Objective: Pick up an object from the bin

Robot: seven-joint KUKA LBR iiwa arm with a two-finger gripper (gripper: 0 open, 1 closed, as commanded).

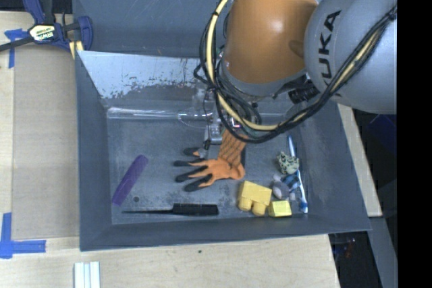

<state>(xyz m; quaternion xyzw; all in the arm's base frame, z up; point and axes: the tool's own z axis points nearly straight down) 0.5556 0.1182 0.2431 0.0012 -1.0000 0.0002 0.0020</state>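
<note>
So far nothing has been lifted: every loose thing lies on the floor of the grey metal bin [94, 145], and the pick is not yet made. The gripper [212, 134] hangs low under the arm's orange cover, near the middle of the bin and just above the floor. Most of it is hidden by the cover and the cables, so I cannot tell whether it is open or closed, nor whether it touches anything.

Directly below and beside it lies a flat orange rubber glove with black fingertips [214, 170]. Its cross-hatched cuff points up toward the gripper and its digits spread to the left. By position this is the likeliest thing to be picked, though nothing shows it gripped.

Along the bin's near edge, to the right of the glove, sit a chunky yellow plastic block [254, 195] and a smaller yellow cube [280, 208], with a thin blue stick [298, 180] beside them. A slim black bar [179, 210] and a flat purple strip [130, 179] lie well apart to the left.

What remains, I judge, is the whole grasp: closing on a thing and lifting it clear.
</note>
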